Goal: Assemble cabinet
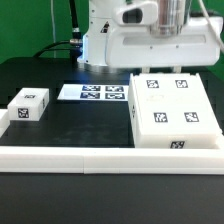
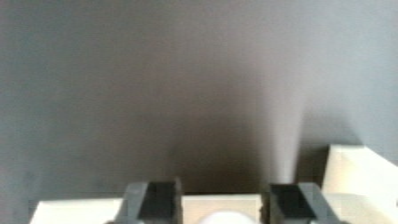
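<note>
Cabinet [image 1: 172, 108] lies flat on the table [image 1: 60, 125], tags up. The gripper [image 2: 222, 203] hangs in the air by the cabinet's far side, jaws spread and gripping nothing. The marker board [image 1: 92, 92] sits just beside the cabinet. A tagged block [image 1: 28, 104] lies well apart from it, and a rail [image 1: 100, 154] runs along its near edge.

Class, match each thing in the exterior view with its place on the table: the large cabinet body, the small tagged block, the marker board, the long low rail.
Things:
1. large cabinet body
2. small tagged block
3. marker board
4. long low rail

Places:
A. across the front, nearest the camera
B. at the exterior view's left
C. at the exterior view's right
D. lying flat near the middle, further back

Pairs: 1-C, 2-B, 3-D, 4-A
</note>
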### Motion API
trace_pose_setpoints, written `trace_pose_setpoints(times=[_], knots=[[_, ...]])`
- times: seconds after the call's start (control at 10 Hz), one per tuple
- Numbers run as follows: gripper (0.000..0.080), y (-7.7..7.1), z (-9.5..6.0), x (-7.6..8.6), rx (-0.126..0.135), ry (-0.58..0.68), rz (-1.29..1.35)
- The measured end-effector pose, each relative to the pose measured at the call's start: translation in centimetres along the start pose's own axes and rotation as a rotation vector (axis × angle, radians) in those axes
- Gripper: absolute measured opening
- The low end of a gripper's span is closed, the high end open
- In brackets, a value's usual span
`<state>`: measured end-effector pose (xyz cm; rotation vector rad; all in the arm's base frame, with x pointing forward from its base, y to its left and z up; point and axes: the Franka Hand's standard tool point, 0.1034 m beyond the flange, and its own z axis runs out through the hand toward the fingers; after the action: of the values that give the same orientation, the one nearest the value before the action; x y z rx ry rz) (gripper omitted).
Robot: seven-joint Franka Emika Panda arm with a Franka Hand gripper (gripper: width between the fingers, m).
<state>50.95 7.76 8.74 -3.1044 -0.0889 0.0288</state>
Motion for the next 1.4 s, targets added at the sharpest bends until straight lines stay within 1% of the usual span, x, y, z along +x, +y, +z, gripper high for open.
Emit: trace_pose_setpoints(times=[0.1,0.4,0.5,0.6,0.7,0.9,1.3,1.4], knots=[[0.0215,0.0,0.4,-0.3,-0.001,-0.003,-0.001],[0.0215,0.1,0.7,-0.6,-0.001,-0.017,0.004],[0.0215,-0.2,0.5,-0.9,-0.001,-0.028,0.008],[0.0215,-0.8,1.4,-2.2,-0.002,-0.051,0.009],[0.0215,-0.7,0.7,-2.2,-0.003,-0.085,0.009],[0.0214,-0.9,-1.1,-0.8,-0.002,-0.081,0.007],[0.021,-0.8,-0.5,-1.0,-0.002,-0.077,-0.001],[0.021,-0.8,-0.7,-0.9,-0.002,-0.073,-0.02]])
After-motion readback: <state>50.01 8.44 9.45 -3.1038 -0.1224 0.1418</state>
